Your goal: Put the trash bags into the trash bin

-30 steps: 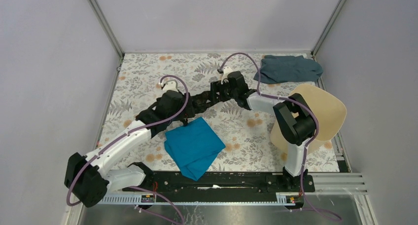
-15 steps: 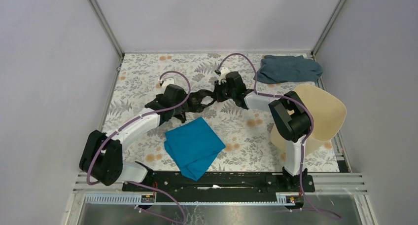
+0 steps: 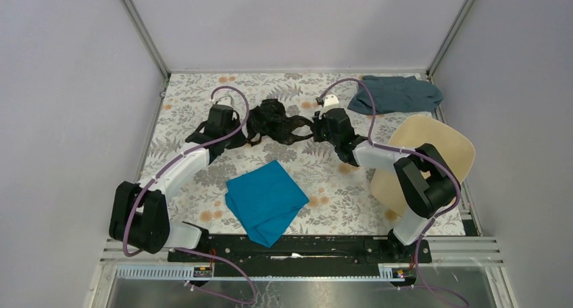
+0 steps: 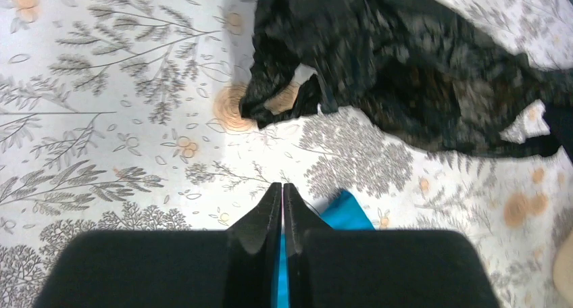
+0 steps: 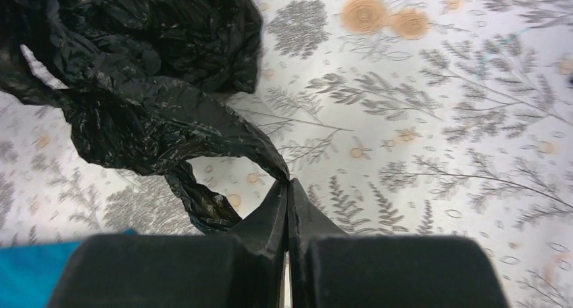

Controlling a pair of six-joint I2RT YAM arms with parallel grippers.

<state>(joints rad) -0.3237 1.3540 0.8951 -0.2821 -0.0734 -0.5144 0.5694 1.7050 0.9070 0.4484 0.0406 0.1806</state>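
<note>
Note the right fingers [image 5: 270,210] pinched together on a twisted strand at the edge of the trash bag [image 5: 135,112]. Note the left fingers [image 4: 260,217] also pressed together, with nothing between them and the bag lying ahead, apart from the tips. Locate the bag as a crumpled heap between the two wrists, on the far half of the tabletop [image 3: 189,98], near the middle of the far edge.

Treat as very light, limp, slippery thin film. Expect sagging, stretching and trailing, with no held shape. Allow for slipping or tearing at a thin single-layer pinch. Take hold on a bunched fold or gathered rim. Prefer a second hold on the opposite side, to spread the load and control the loose film.

Find the trash bin [image 3: 439,149] at the right edge, apparently tilted, partly hidden behind the right arm [image 3: 419,180]. Regard that arm's own elbow as the main obstruction between bag and bin.

Keep clear of the blue cloth [image 3: 265,200] near the middle of the near edge and the grey-blue cloth [image 3: 395,94] in the far right corner, both judged off the direct line.
</note>
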